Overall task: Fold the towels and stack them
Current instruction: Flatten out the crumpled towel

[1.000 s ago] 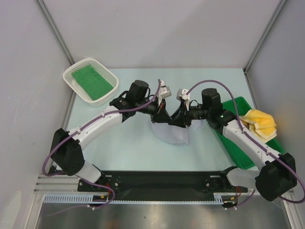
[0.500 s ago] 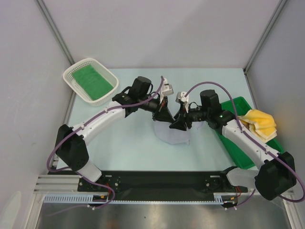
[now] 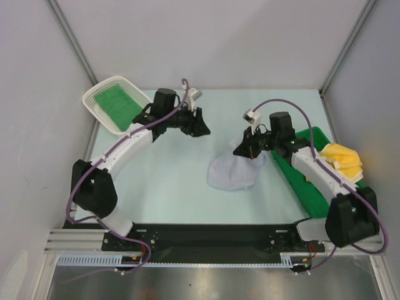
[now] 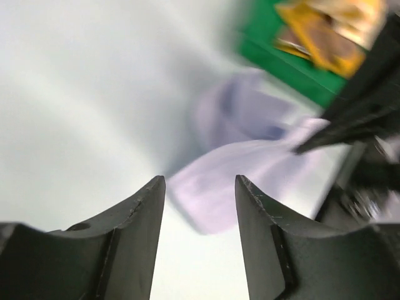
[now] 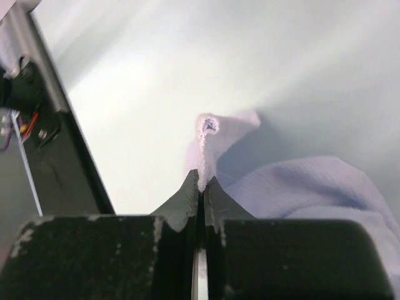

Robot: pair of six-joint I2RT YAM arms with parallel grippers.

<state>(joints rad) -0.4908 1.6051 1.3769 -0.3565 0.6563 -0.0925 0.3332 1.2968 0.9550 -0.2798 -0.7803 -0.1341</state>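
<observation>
White towel point(image 3: 232, 175) lies crumpled on the bench point(image 3: 162, 181), its corner pinched between the right fingers point(image 5: 178, 203). Left fingers point(image 4: 134, 212) are spread, empty. One green towel point(image 3: 119, 105) lies in the basket point(image 3: 87, 99). One yellow towel point(image 3: 340, 161) lies on the tray point(image 3: 305, 192), which is partly hidden under the right arm.

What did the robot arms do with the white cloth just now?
The left gripper let go of the soft white towel and swung away left toward the white mesh basket. The right gripper clamped shut on the towel's edge. The green towel in the basket and the yellow towel on the green plastic tray stayed put.
</observation>
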